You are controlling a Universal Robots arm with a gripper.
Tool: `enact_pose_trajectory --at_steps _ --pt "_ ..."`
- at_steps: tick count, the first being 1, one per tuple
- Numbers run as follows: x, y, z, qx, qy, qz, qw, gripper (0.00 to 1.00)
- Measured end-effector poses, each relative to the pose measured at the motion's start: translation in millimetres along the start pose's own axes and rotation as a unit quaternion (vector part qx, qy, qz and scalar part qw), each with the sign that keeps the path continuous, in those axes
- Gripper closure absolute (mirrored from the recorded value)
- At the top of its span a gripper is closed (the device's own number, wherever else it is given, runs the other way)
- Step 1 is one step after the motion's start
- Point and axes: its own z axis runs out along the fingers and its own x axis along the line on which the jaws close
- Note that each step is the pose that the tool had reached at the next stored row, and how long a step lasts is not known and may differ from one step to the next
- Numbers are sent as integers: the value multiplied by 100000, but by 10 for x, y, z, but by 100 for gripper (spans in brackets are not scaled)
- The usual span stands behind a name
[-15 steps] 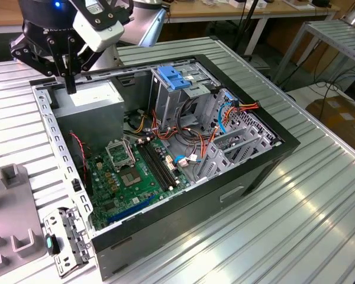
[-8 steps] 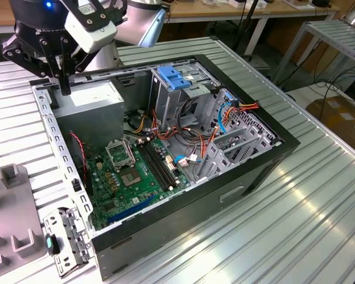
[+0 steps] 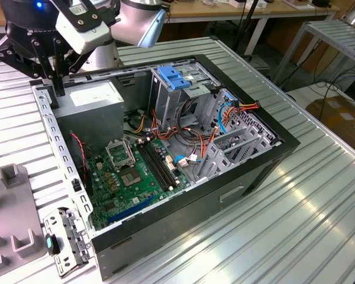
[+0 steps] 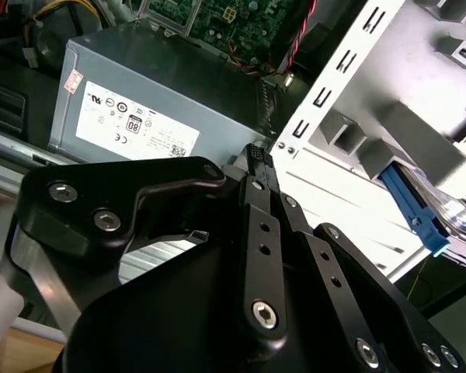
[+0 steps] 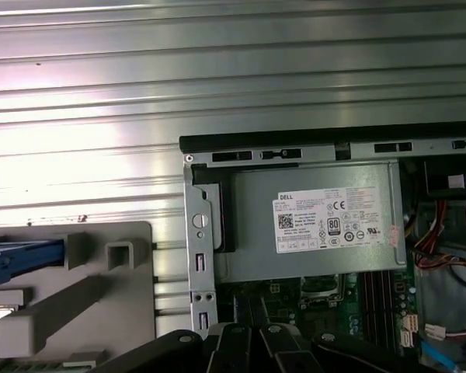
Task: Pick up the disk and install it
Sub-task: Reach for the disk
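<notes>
The disk (image 4: 414,208), dark with bright blue carrier rails, lies in a grey holder (image 4: 419,148) beside the computer case. In the first wrist view its blue rail (image 5: 23,260) shows at the edge of the same grey holder (image 5: 101,287). My black gripper (image 3: 57,87) hangs over the case's corner at the exterior view's far left, next to the grey power supply (image 3: 94,97). In the second wrist view the gripper (image 4: 255,155) is shut with nothing in it, its tips above the case wall between power supply (image 4: 155,109) and holder.
The open computer case (image 3: 266,154) lies on a ribbed metal table (image 3: 296,225), with a green motherboard (image 3: 136,171), loose cables and a drive cage topped by a light-blue latch plate (image 3: 174,78). A metal bracket (image 3: 65,242) lies by the case's near corner.
</notes>
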Motion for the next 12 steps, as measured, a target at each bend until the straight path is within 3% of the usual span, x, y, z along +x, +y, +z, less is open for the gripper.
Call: enact_pose_trajectory --at_steps 6,9,12 --pt "102 -8 -3 0 -1 -5 100000 89" --pt "233 -18 -6 -2 0 -1 100000 89" --pt "284 -22 -7 0 7 -5 100000 89"
